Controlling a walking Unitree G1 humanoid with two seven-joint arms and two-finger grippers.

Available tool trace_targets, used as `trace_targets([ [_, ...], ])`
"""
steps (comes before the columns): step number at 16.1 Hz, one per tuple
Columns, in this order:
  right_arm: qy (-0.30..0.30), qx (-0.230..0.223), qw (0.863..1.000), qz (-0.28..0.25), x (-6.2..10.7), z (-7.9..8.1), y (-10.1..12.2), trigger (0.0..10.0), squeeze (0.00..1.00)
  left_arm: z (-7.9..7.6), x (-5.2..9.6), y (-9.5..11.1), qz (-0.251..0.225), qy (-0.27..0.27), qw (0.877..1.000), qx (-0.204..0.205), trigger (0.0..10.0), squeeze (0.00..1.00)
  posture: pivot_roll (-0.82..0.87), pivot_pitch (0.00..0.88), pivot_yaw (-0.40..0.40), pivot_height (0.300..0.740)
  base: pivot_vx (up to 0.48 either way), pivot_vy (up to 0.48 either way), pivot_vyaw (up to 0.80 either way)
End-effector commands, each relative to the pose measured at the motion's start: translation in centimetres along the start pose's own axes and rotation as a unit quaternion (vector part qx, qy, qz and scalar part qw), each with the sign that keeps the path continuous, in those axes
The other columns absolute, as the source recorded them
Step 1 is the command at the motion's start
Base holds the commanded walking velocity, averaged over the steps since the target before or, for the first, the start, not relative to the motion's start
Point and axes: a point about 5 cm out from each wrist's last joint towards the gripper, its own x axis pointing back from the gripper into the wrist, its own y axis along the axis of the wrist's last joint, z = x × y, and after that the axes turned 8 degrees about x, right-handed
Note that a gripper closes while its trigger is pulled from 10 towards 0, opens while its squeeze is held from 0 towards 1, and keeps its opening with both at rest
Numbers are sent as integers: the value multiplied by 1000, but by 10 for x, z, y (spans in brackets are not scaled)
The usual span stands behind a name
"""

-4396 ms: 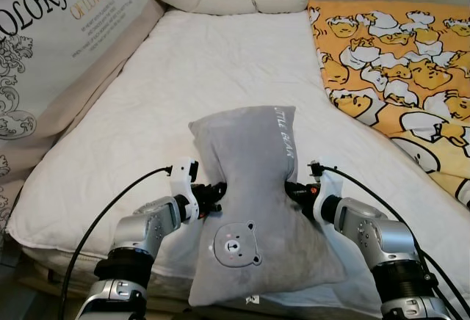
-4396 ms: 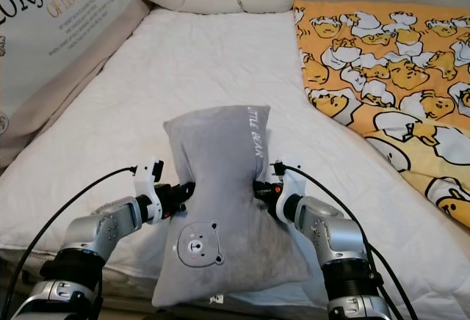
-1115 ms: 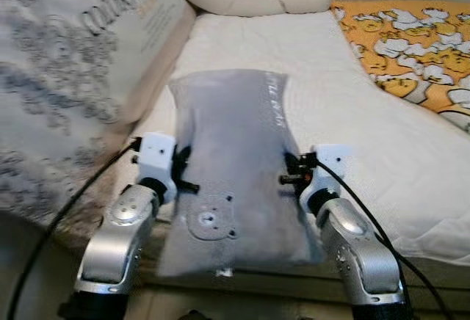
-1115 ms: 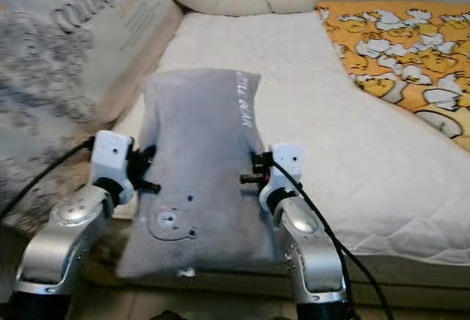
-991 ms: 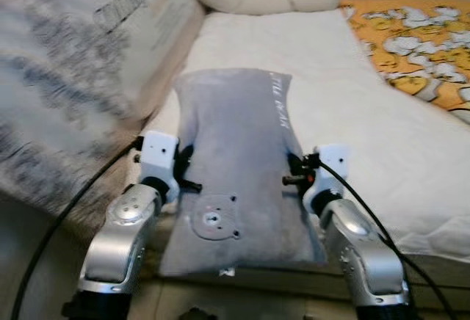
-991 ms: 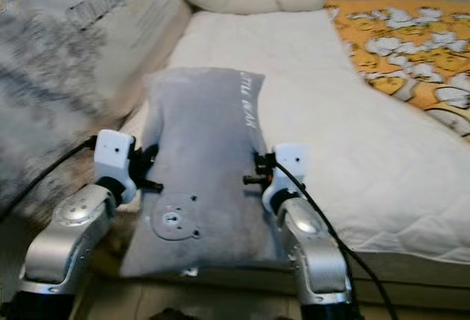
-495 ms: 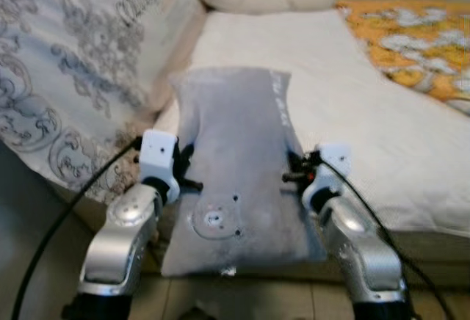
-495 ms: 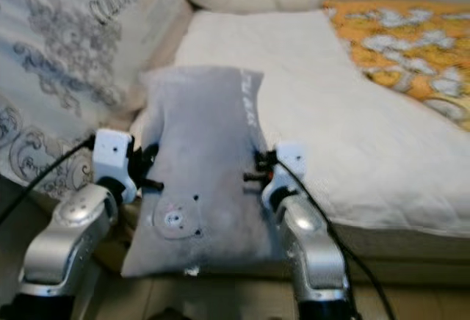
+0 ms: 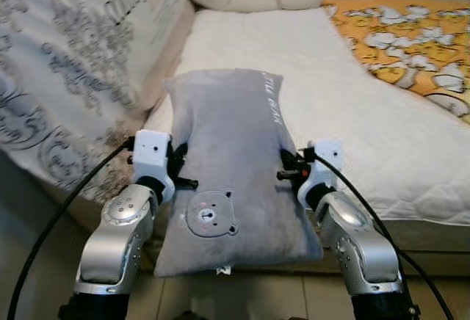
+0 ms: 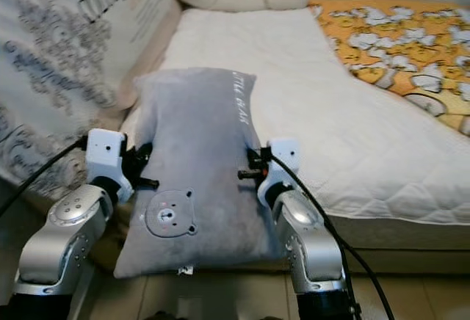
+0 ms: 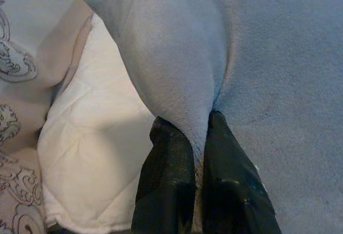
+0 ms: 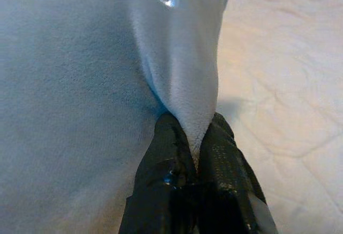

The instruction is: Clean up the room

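Over white mattress [image 9: 352, 107], both hands pinch grey pillow [image 9: 231, 166].

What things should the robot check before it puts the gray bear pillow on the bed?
1. Left gripper pinching the gray bear pillow: ok, fabric sits between its fingers.
2. Right gripper pinching the other side: ok.
3. Pillow held level between both arms: ok, roughly even.
4. Landing spot on the white mattress free: ok, bare ahead.
5. Big printed cushion out of the way: cannot tell, it leans close on the left.
6. Pillow's bottom edge clear of the bed edge: cannot tell.
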Motion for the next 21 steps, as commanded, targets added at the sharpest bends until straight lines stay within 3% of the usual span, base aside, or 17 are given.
trace_targets([
  [1,6,4,1000,-8,-1,1,6,10000,0,5,3,9,-19,15,1000,-7,10000,0,23,0,14,740,281,0,0],
  [6,37,24,999,2,-4,8,1,10000,0,9,5,13,-22,24,999,-16,10000,0,34,0,14,740,293,0,695],
  [10,23,-3,1000,2,-4,4,-3,10000,0,5,6,14,-20,16,999,-21,10000,0,44,0,16,740,306,0,0],
  [21,29,-3,1000,12,-4,7,-10,10000,0,10,5,15,-15,21,999,-42,10000,0,53,0,10,740,313,0,0],
])
